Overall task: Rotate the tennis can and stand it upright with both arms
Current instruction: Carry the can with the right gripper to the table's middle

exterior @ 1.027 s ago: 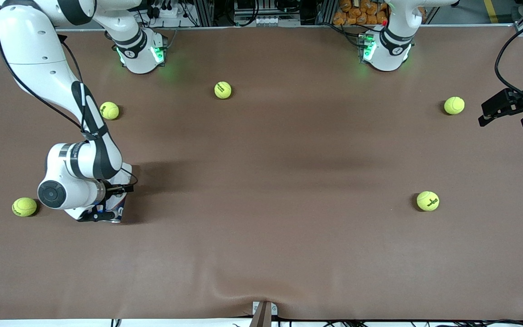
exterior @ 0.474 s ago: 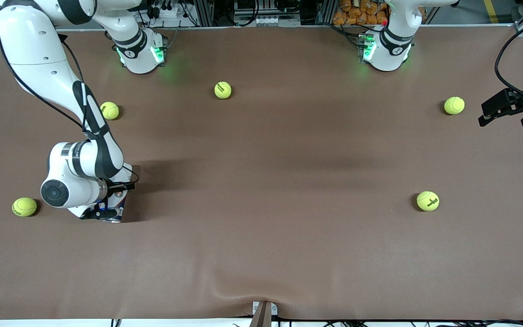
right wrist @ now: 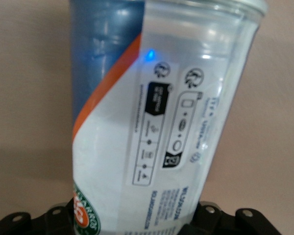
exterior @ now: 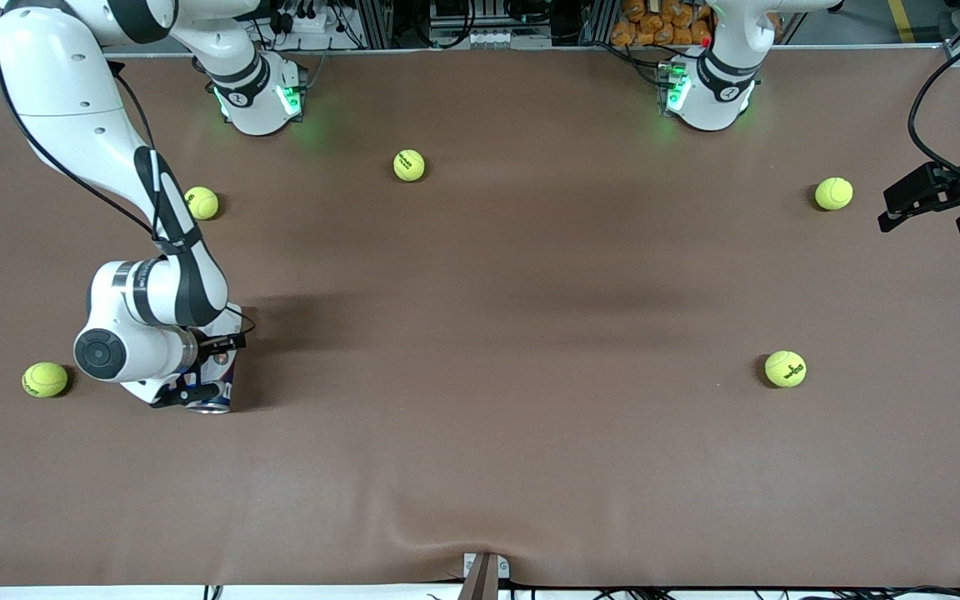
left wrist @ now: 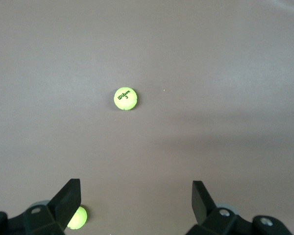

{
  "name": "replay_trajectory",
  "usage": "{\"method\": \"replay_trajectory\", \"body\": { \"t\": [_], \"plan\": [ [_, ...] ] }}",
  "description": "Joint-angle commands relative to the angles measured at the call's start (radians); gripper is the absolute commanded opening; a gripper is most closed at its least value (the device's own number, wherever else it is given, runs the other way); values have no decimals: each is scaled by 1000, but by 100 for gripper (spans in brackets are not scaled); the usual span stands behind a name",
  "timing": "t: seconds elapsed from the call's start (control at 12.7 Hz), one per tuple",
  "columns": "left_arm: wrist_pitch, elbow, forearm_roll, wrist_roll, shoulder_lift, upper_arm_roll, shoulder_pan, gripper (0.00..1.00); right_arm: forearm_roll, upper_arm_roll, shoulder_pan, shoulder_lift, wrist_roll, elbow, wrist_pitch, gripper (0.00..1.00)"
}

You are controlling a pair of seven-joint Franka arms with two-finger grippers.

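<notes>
Right wrist view shows label, right hand [exterior: 201, 392] clamped on tennis can [right wrist: 157, 122], left hand [left wrist: 136, 205] apart

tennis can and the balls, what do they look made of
Tennis can: likely clear glossy plastic, since the table shows through its wall and it carries highlights; printed blue, orange and white label. Tennis balls: yellow-green matte fuzzy felt by the look, with black printed lettering.

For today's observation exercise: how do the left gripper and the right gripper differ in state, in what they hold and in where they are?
The right gripper is shut on the tennis can; the left gripper is open and holds nothing. The right gripper is low at the table, at the right arm's end; the left gripper waits in the air over the left arm's end. Both are black, with two fingers.
</notes>
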State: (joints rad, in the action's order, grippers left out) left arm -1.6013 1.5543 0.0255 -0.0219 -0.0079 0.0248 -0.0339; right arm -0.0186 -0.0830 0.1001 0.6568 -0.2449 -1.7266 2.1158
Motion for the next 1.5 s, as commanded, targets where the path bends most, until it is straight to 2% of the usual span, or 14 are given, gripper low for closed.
{"method": "replay_trajectory", "body": {
  "t": [0.0,0.4,0.55,1.03,1.26,1.42],
  "plan": [
    [17,-17,-7,-6,5,-5,6,100,-4,-1,41,-31,-123,15,-5,73],
    [17,-17,-6,-6,6,-2,6,100,-7,6,144,-71,-454,50,-8,72],
    [17,-16,-7,-6,8,-2,6,100,-6,57,180,-75,-554,94,-7,72],
    [17,-16,-6,-7,8,1,8,100,0,101,406,-72,-580,142,10,72],
    [17,-16,-6,-7,9,1,8,100,52,101,502,-59,-593,142,87,72],
    [17,-16,-6,-7,9,1,8,100,107,98,570,-36,-577,154,88,73]
  ]
}}
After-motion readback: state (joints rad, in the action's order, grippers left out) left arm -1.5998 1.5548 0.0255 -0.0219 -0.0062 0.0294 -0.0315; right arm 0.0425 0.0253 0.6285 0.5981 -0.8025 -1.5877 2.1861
